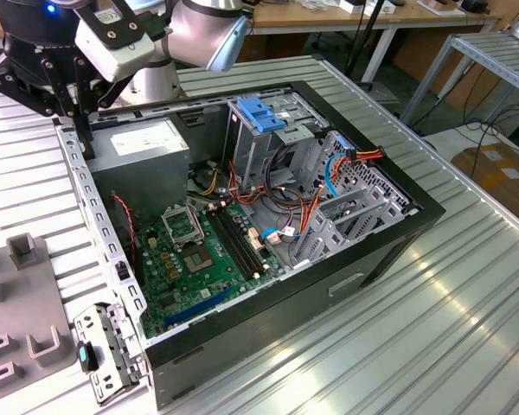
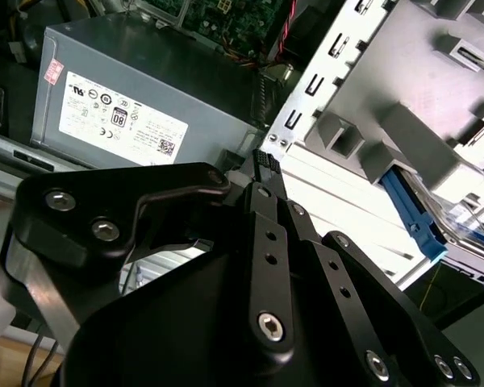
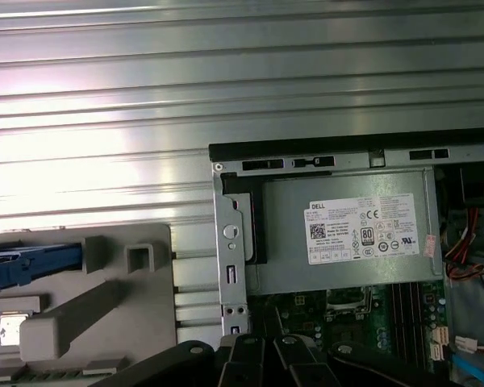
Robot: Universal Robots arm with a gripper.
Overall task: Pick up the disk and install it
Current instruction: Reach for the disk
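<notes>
The ribbed metal table (image 1: 467, 328) carries an open computer case (image 1: 242, 346). Its motherboard, cables and drive cage (image 1: 259, 138) lie exposed, and the cage is topped by a blue latch (image 1: 258, 114). The arm (image 1: 186, 35) enters from the top of the exterior view, on that view's left, cut off by the frame. Its wrist points down over the case's far corner, beside the grey power supply (image 1: 147, 147).

A grey holder (image 3: 105, 306) stands on the table just outside the case wall, and its blocks hide most of the disk (image 3: 32, 266). In the first wrist view only one blue side rail and a small pale patch can be seen, and the picture's edge cuts the rest off. In the second wrist view the disk (image 2: 415, 218) again shows as a blue rail under the grey blocks.

The hand (image 1: 88, 143) hangs near the case's rim, well apart from the disk. In the second wrist view the hand (image 2: 246, 165) seems drawn together with nothing between, though its own black links cover much of it.
</notes>
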